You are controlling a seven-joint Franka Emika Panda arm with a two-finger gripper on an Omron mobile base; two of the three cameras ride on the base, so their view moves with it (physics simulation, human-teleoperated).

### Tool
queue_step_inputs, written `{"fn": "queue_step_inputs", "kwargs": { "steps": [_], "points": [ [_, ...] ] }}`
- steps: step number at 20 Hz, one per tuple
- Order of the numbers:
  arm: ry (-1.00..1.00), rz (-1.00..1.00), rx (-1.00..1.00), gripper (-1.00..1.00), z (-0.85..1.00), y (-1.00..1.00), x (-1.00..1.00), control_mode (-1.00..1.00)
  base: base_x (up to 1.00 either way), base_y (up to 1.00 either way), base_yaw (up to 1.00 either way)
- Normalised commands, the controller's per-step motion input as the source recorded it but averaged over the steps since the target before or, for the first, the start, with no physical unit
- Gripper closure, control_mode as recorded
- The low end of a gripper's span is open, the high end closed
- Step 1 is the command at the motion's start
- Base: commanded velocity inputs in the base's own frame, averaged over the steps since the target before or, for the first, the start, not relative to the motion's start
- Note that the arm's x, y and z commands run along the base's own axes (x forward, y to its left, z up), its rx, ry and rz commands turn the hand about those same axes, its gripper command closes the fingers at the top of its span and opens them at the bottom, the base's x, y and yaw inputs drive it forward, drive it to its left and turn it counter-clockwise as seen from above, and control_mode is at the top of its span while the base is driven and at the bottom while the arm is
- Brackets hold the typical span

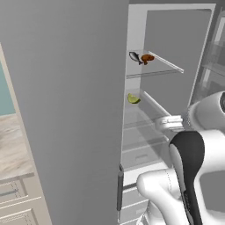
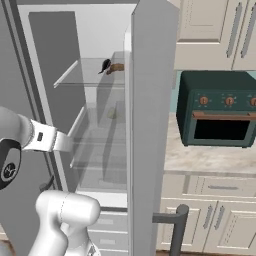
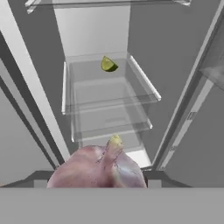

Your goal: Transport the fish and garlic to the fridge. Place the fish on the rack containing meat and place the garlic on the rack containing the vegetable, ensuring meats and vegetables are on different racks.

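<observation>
The garlic is held between the gripper fingers, clamped at the bottom of the hand view, just outside the open fridge and facing the shelf where the vegetable lies near the back. The fish is already set beside the meat on the higher shelf, so the garlic is best carried in level over the lower shelf's front edge. It should be lowered near the vegetable without nudging it, and released only once resting, since a round bulb may roll.
</observation>
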Motion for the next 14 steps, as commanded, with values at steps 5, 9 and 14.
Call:
{"fn": "queue_step_inputs", "kwargs": {
  "steps": [5,9,14],
  "points": [
    [-0.01,-0.06,0.00,1.00,0.00,-0.32,0.30,-1.00,0.00,0.00,0.00],
    [0.00,0.11,0.01,1.00,0.00,-0.26,0.47,-1.00,0.00,0.00,0.00],
    [0.00,0.12,0.00,1.00,-0.16,-0.03,0.68,-1.00,0.00,0.00,0.00]
  ]
}}
